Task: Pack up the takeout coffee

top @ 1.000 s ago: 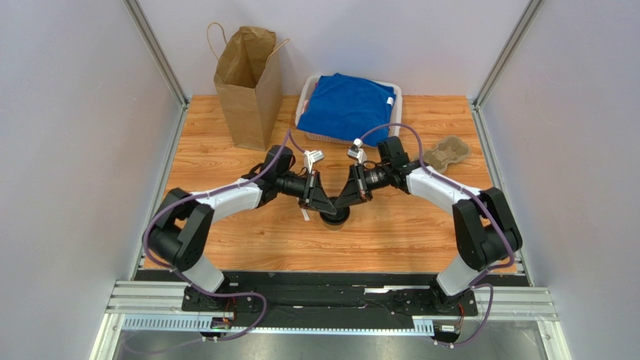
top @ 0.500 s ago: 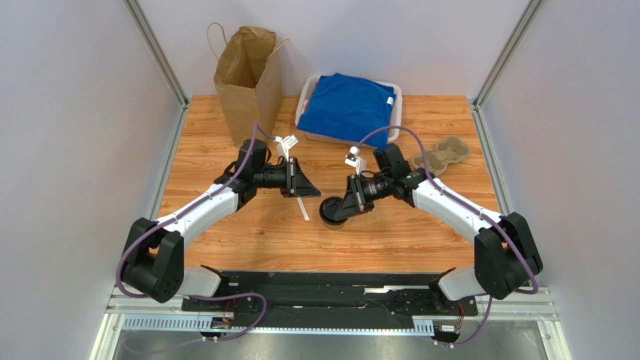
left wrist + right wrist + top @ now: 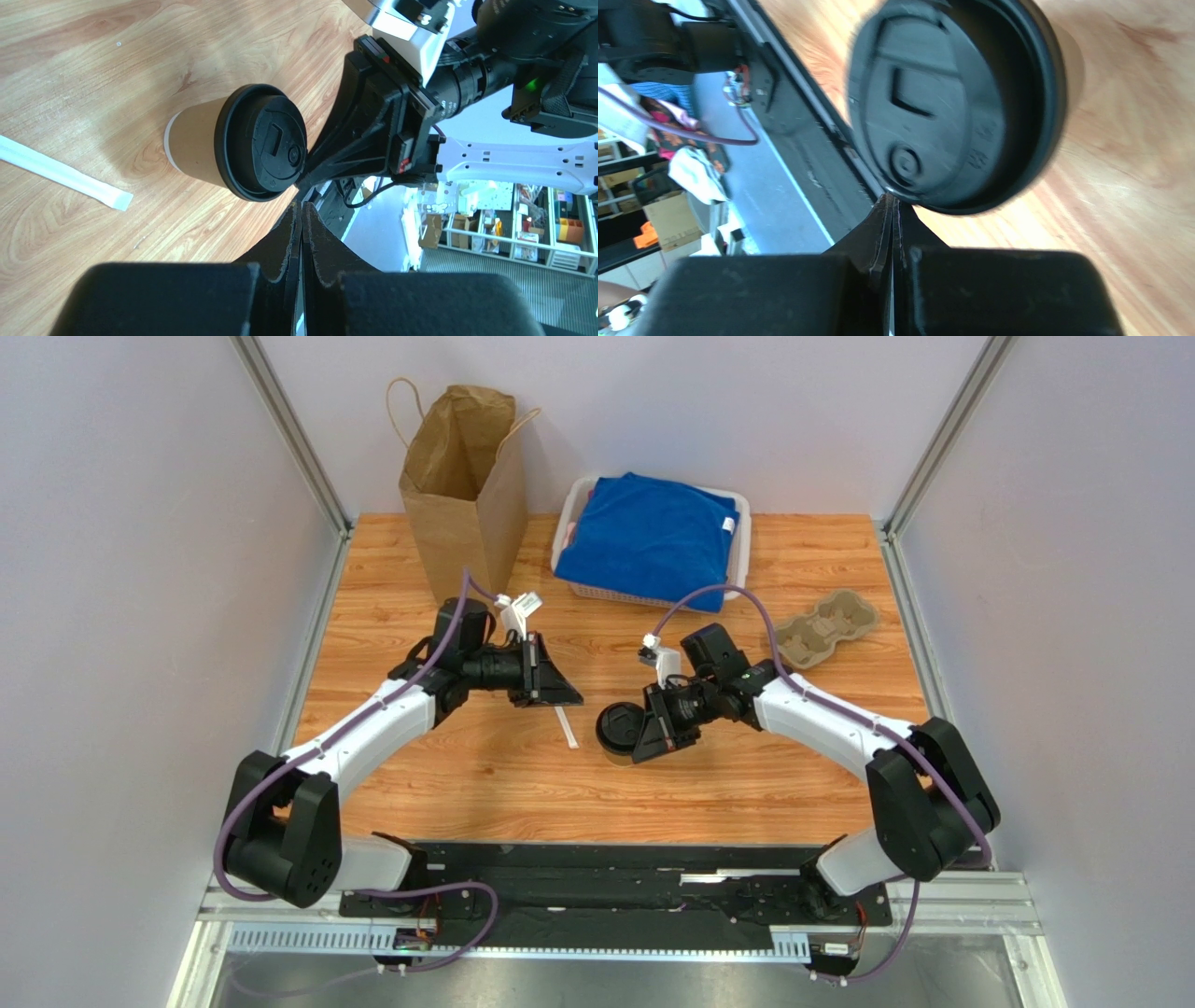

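Observation:
The takeout coffee (image 3: 615, 730), a kraft-brown paper cup with a black lid, stands upright on the table's middle. It also shows in the left wrist view (image 3: 203, 143), and its lid (image 3: 955, 105) fills the right wrist view. My right gripper (image 3: 644, 744) is shut and empty, its tips (image 3: 891, 201) right at the lid's rim on the cup's right side. My left gripper (image 3: 572, 699) is shut and empty, a short way left of the cup, its tips (image 3: 300, 207) pointing towards the cup.
A wrapped white straw (image 3: 565, 728) lies just left of the cup. A tall brown paper bag (image 3: 463, 490) stands open at the back left. A white basket (image 3: 567, 525) with blue cloth sits at the back centre. A light brown pulp cup carrier (image 3: 828, 627) lies at the right.
My left gripper has pulled back to the left, away from the cup. My right gripper has shifted towards the near edge, staying beside the cup. The cup stands in the same place.

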